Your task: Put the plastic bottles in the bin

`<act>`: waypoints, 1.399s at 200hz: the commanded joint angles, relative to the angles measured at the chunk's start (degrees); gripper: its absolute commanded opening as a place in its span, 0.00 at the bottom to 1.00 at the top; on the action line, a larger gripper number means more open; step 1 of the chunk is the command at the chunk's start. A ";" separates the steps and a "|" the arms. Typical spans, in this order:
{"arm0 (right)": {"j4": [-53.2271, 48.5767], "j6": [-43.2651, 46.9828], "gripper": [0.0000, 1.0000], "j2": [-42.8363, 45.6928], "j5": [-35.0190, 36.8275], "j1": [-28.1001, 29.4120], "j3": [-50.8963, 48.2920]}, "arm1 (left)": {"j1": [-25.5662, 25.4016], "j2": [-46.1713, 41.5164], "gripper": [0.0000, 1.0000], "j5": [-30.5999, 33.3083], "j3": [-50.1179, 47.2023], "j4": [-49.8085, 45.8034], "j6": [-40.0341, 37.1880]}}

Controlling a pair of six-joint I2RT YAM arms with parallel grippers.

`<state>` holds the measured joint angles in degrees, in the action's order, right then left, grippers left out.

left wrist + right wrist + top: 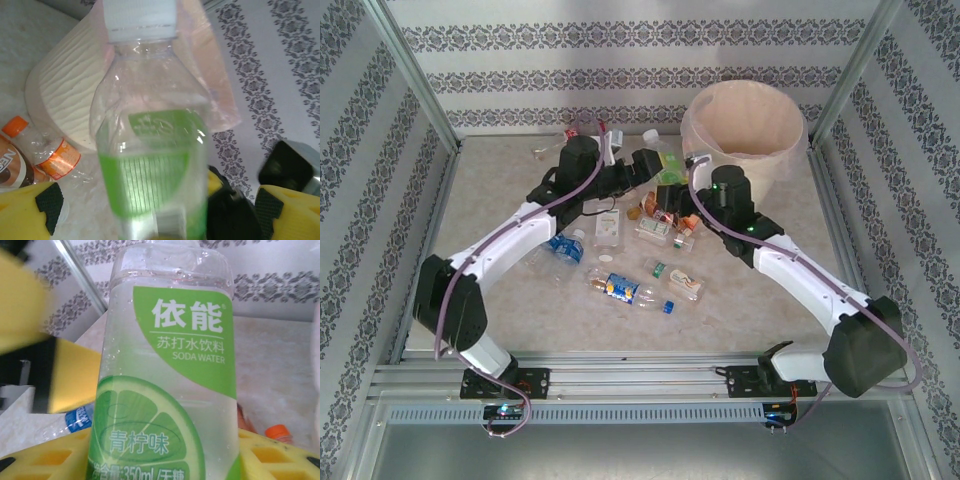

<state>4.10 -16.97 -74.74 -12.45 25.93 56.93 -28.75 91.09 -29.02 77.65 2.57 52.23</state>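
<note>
A clear plastic bottle with a green lime label (667, 166) hangs in the air between my two grippers, just left of the bin (790, 150), a cream bucket with a pinkish liner. My right gripper (165, 460) is shut on the bottle's (167, 390) lower body, its yellow fingers (55, 460) pressing both sides. My left gripper (157, 205) is open, its pads (49, 200) standing on either side of the same bottle (150, 165), whose white cap points at the bin (65, 90). More bottles lie on the table: blue-labelled ones (565, 247) (625, 290) and a pile (662, 222).
An orange-capped bottle (45, 147) lies by the bin's foot. One bottle (545, 150) rests near the back wall, and others (678, 277) (608, 228) lie mid-table. Metal frame posts (845, 80) and patterned walls close in the table on three sides.
</note>
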 commanded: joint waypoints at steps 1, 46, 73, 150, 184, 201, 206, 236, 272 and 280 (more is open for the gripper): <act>-1.36 0.41 0.36 2.65 -0.16 -2.20 1.62 | 0.76 -5.41 1.00 4.44 1.28 -3.04 -3.29; -3.98 0.08 0.34 4.71 -2.35 -7.28 5.95 | 2.70 -14.26 1.00 22.91 -7.30 -8.47 -1.80; -5.02 -1.60 0.33 4.96 -4.16 -11.25 9.40 | 3.35 -16.73 1.00 29.97 -7.87 -16.04 -3.61; -19.21 -1.55 0.32 -2.31 -5.79 -20.29 24.21 | 4.43 -22.92 1.00 40.72 -13.57 -24.33 -4.12; -29.35 0.31 0.33 -7.17 0.37 -21.18 31.68 | 4.95 -25.27 1.00 43.94 -16.77 -27.32 -3.27; -33.33 0.72 0.33 -9.98 3.21 -21.74 35.09 | 5.29 -26.18 1.00 44.77 -17.69 -28.70 -3.05; -34.61 0.92 0.33 -10.78 3.78 -21.90 36.12 | 5.33 -26.39 1.00 44.99 -17.90 -29.20 -2.99; -40.01 1.90 0.34 -15.32 7.49 -22.06 40.91 | 5.59 -27.56 1.00 46.71 -18.46 -31.74 -3.41; -45.96 1.85 0.35 -21.37 12.57 -22.15 47.06 | 5.90 -28.29 1.00 47.77 -19.18 -33.05 -3.53; -47.27 1.72 0.35 -22.65 13.16 -22.15 48.29 | 5.89 -28.30 1.00 47.85 -19.24 -33.18 -3.49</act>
<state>-37.06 -16.08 -94.43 -4.47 4.34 100.86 -23.81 63.99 16.69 59.29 -27.90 49.47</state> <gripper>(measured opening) 0.560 0.996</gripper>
